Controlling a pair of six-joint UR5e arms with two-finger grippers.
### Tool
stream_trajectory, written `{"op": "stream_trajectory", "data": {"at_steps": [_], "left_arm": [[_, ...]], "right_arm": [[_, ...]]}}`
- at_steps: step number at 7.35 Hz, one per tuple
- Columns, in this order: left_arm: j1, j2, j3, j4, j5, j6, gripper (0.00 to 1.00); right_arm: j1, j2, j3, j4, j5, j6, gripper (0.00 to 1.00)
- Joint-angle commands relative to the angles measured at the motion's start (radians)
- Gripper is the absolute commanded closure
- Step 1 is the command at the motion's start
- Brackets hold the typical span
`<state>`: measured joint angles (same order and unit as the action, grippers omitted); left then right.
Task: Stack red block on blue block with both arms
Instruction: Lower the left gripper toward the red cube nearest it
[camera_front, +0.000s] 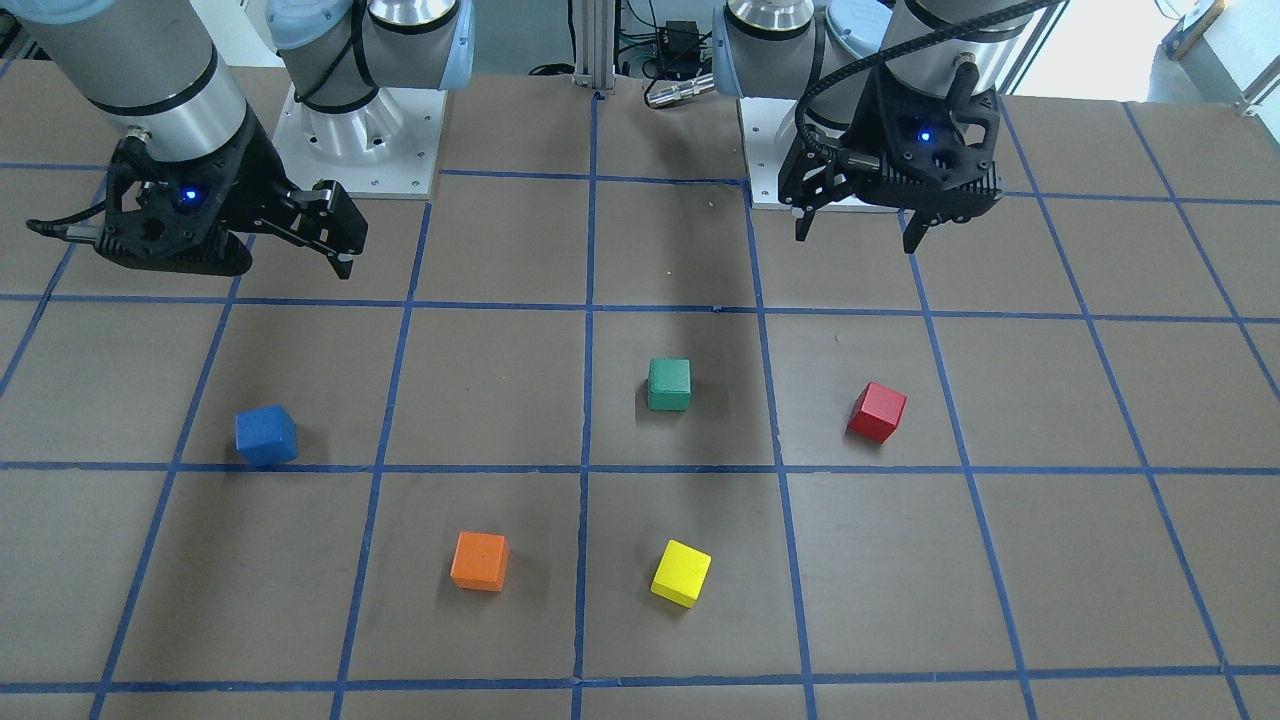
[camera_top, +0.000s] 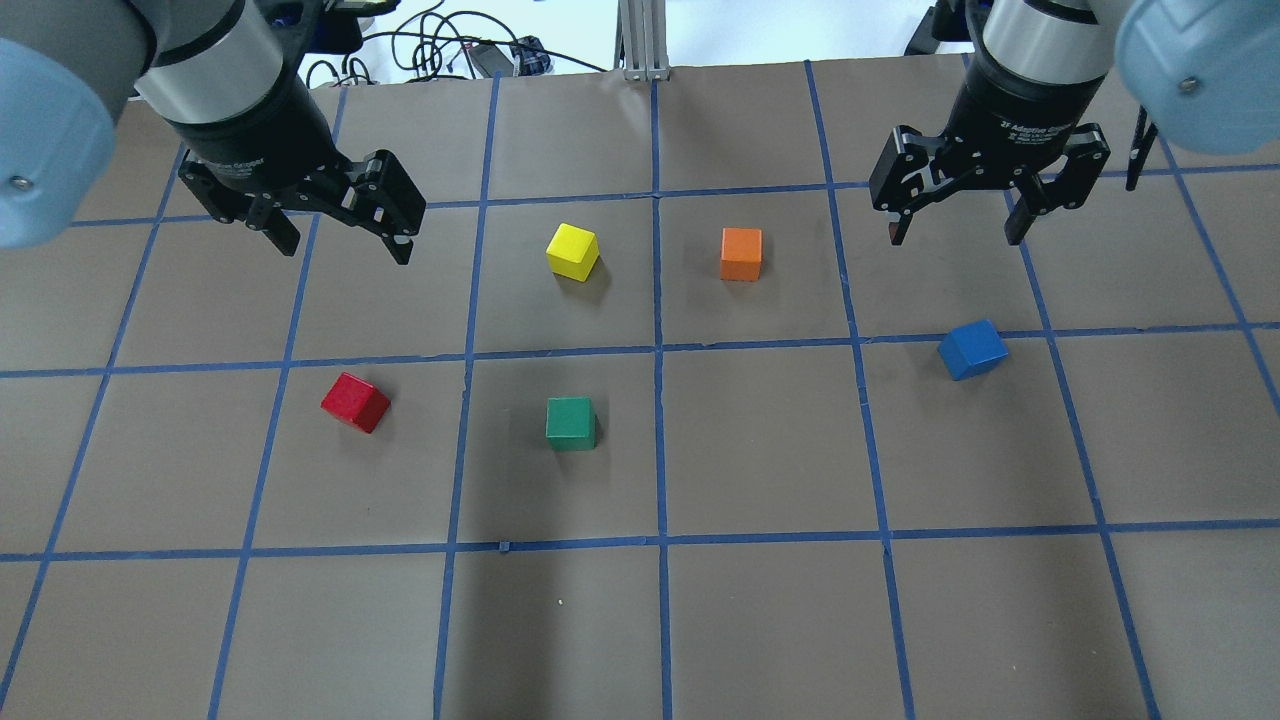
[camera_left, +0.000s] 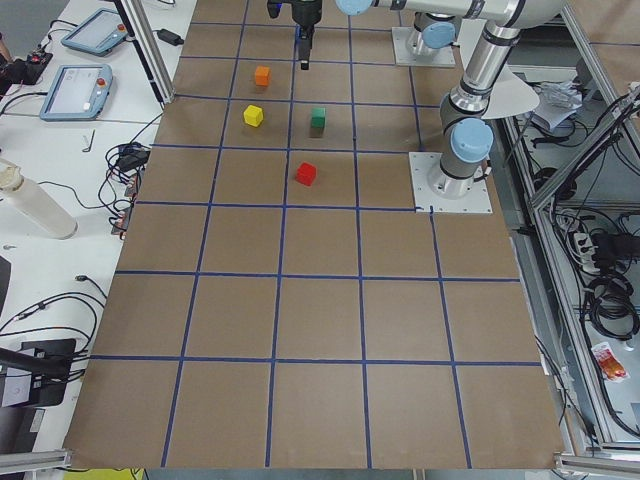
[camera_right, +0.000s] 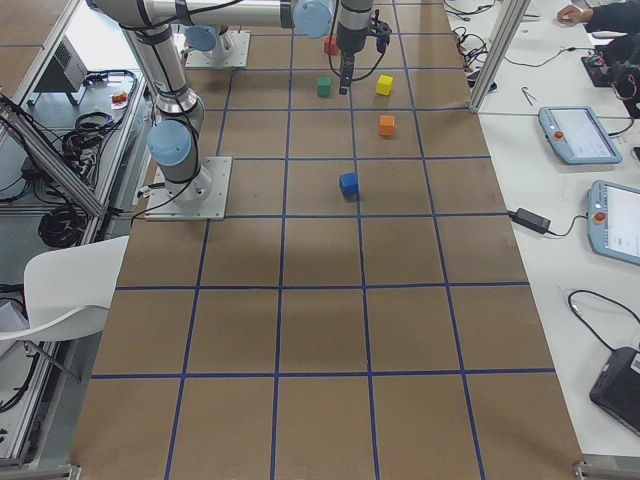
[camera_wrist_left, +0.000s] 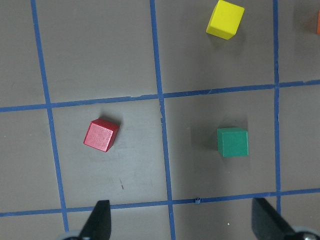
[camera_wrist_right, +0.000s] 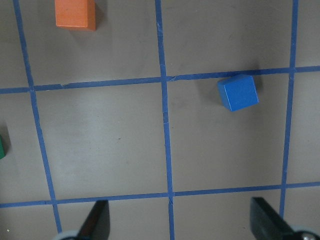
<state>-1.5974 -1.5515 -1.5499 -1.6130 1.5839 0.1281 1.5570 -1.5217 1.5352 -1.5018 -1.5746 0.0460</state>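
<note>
The left gripper (camera_top: 344, 250) hung above the table (camera_top: 760, 600) at the upper left of the overhead view, its two black fingers spread wide with nothing between them. The right gripper (camera_top: 953, 238) hung at the upper right, equally wide and empty.

The red block (camera_top: 355, 402) sat flat on the table at the left centre of the frame, one grid square below the left gripper and well apart from it. Being a cube, it had no long axis. Its edges were turned askew to the blue tape lines (camera_top: 657, 440), with one corner pointing to the lower right.

The blue block (camera_top: 972, 349) sat at the right centre, below the right gripper, with its upper edge against a horizontal tape line. It was also twisted slightly off the grid.

Between them, the green block (camera_top: 571, 422) lay square to the lines at the centre. The yellow block (camera_top: 573, 251) and the orange block (camera_top: 741, 254) sat above it, either side of the middle vertical line.
</note>
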Motion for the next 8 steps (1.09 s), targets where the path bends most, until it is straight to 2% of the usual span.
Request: {"op": "stream_trajectory", "data": {"at_steps": [1,2,4,5,6,7,8], "left_arm": [[0.055,-0.031,-0.048,0.005,-0.002,0.059,0.00],[0.082,-0.032,-0.121,0.059,-0.001,0.085,0.00],[0.227,-0.041,-0.298,0.277,-0.010,0.294,0.00],[0.263,-0.070,-0.384,0.426,-0.009,0.350,0.00],[0.272,-0.094,-0.459,0.537,-0.001,0.454,0.00],[0.275,-0.119,-0.510,0.638,-0.001,0.476,0.00],[0.275,-0.140,-0.536,0.654,-0.001,0.479,0.00]], "right_arm": [[0.000,0.000,0.000,0.000,-0.007,-0.002,0.00],[0.000,0.000,0.000,0.000,-0.012,-0.002,0.00],[0.000,0.000,0.002,0.003,-0.015,-0.002,0.00],[0.000,-0.001,0.014,0.000,-0.016,0.000,0.00],[0.000,-0.006,0.023,0.000,-0.016,0.001,0.00],[0.000,-0.008,0.023,0.000,-0.018,0.002,0.00],[0.000,-0.008,0.022,0.000,-0.015,0.009,0.00]]}}
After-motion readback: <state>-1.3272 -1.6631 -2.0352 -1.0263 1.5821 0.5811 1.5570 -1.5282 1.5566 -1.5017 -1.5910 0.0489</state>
